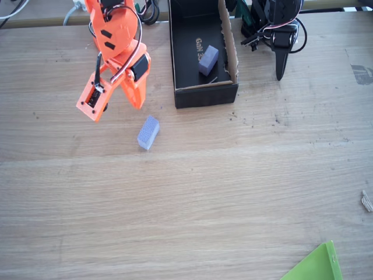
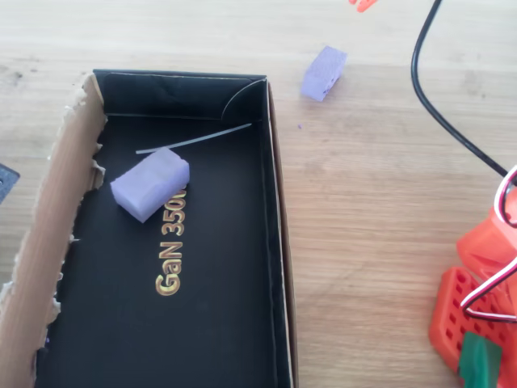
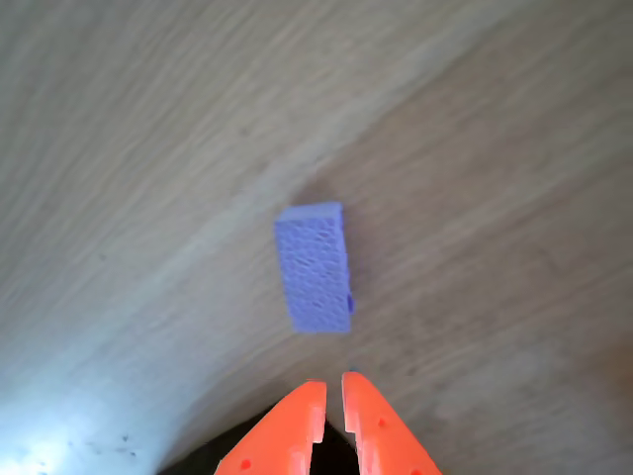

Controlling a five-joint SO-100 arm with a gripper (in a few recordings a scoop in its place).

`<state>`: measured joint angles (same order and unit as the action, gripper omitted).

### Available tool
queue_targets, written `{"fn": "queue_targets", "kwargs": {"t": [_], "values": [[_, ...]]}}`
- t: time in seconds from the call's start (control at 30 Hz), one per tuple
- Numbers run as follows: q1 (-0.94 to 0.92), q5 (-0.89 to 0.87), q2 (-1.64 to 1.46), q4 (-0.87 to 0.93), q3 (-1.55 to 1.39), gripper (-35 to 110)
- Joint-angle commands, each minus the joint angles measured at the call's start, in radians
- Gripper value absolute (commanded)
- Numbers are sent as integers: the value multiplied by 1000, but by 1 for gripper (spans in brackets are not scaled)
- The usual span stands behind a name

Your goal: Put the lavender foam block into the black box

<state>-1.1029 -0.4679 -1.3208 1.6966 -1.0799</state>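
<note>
One lavender foam block (image 1: 148,132) lies on the wooden table, left of and in front of the black box (image 1: 205,95). My orange gripper (image 1: 138,105) hovers just behind that block, pointing down, its jaws nearly touching and holding nothing. In the wrist view the lavender foam block (image 3: 316,266) lies a short way beyond my gripper (image 3: 333,389). The overhead view has this lavender foam block (image 2: 323,73) outside the black box (image 2: 278,242), near its front left corner. A second lavender block (image 2: 150,183) rests inside the box on the lettered floor, also visible as the second lavender block (image 1: 208,60).
The box has a torn brown cardboard wall (image 2: 48,234) on one side. A black cable (image 2: 440,105) runs over the table right of the box. A green sheet corner (image 1: 317,265) pokes in at the front right. Open wooden table surrounds the loose block.
</note>
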Motion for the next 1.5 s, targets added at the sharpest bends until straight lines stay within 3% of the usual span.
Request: {"fn": "queue_targets", "kwargs": {"t": [0.0,0.67,1.03,1.47], "values": [[-21,72,-78,28,29,0],[133,-28,-109,37,-28,1],[95,-26,-187,-14,-130,19],[75,-9,-245,-26,-186,28]]}}
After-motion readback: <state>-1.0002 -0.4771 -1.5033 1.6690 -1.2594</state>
